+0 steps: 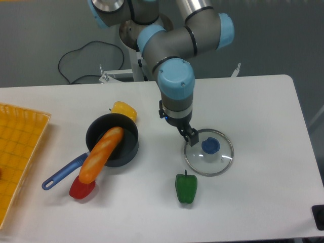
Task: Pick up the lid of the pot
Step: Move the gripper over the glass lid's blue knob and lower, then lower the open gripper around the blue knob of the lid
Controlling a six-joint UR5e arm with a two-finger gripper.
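The glass pot lid [215, 161] with a metal rim and a blue knob [210, 146] lies flat on the white table, right of centre. My gripper [190, 136] hangs from the blue-and-grey wrist, just over the lid's upper left rim, left of the knob. Only a dark fingertip [192, 137] shows below the wrist, and the gap between the fingers is hidden. The lid appears to rest on the table.
A dark pot [112, 140] with a blue handle [63, 173] holds a bread loaf [101, 154]. A yellow pepper [124, 110] lies behind the pot, a red one [82, 189] in front. A green pepper [186, 188] sits below the lid. A yellow basket [20, 152] stands at the left edge.
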